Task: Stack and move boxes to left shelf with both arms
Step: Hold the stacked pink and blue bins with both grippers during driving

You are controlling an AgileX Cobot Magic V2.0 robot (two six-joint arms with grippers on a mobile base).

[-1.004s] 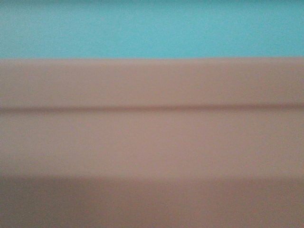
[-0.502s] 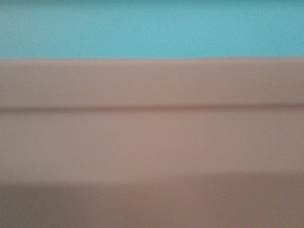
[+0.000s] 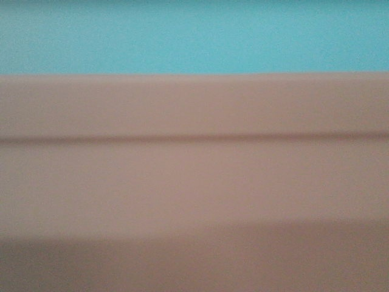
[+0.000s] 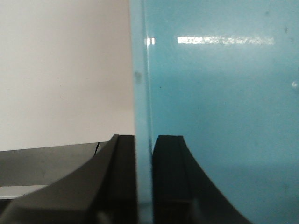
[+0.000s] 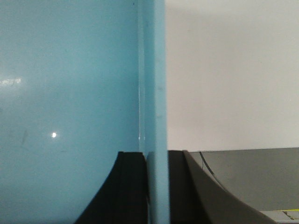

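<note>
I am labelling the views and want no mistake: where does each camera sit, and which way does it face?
Front view: sits close against the pink box, blurred, facing its side; the blue box is above; no robot part shows.
Left wrist view: behind the left gripper, looking out along its black jaws, shut on the blue box's wall.
Right wrist view: behind the right gripper, jaws likewise shut on that box's wall.
Shared: all three see the blue box.
</note>
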